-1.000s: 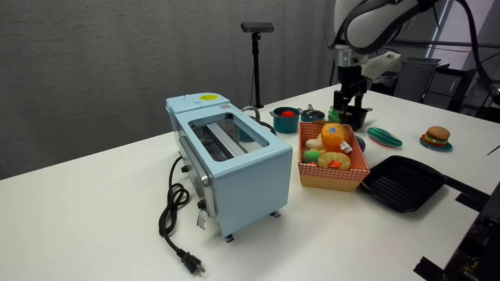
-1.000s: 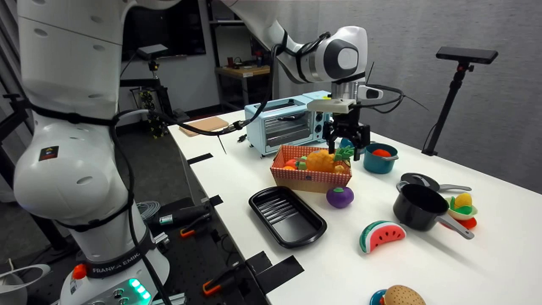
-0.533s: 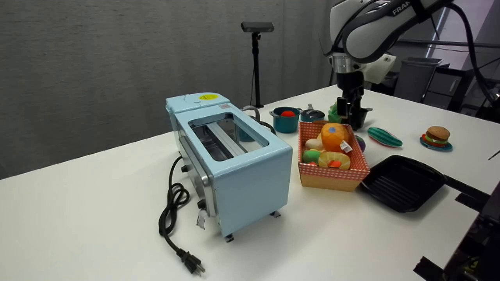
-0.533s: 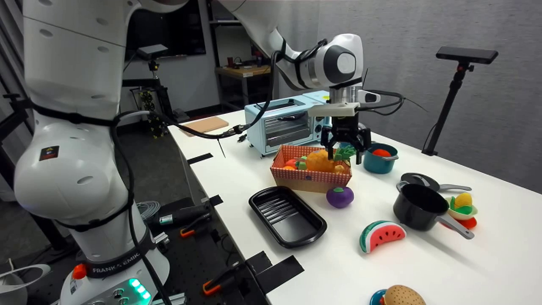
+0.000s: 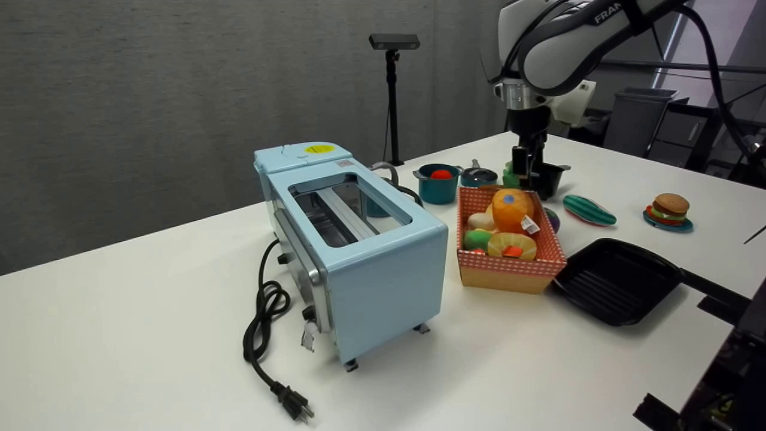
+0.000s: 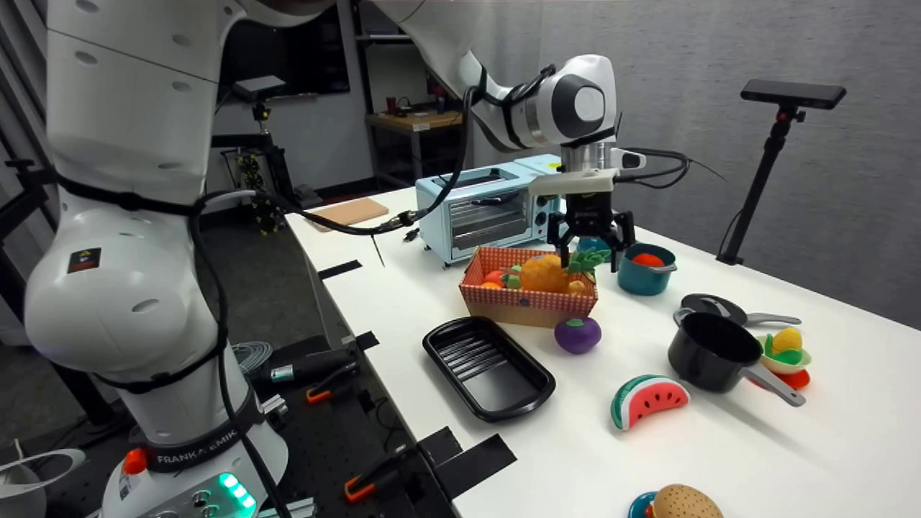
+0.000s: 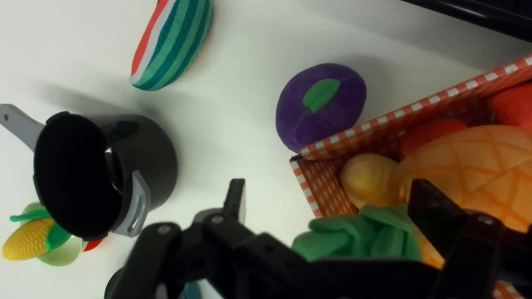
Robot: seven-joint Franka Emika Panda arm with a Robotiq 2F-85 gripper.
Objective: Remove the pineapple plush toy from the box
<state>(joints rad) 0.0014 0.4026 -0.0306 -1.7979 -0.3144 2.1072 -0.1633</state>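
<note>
Toaster [image 6: 491,214], pale blue, stands off to the left in an exterior view, with a black grill pan [image 6: 495,370] in front, well apart from it. Next comes the checked box [image 6: 504,302], where the pineapple plush toy [image 6: 545,275] lies on its side, its leafy top poking past the right-hand end. Over that top hangs the gripper [image 6: 589,257], its fingers [image 7: 235,199] spread wide on either side; whether they touch the leaves, I can't tell. Farther right come a teal pot [image 6: 640,283] and a black saucepan [image 6: 696,363].
</note>
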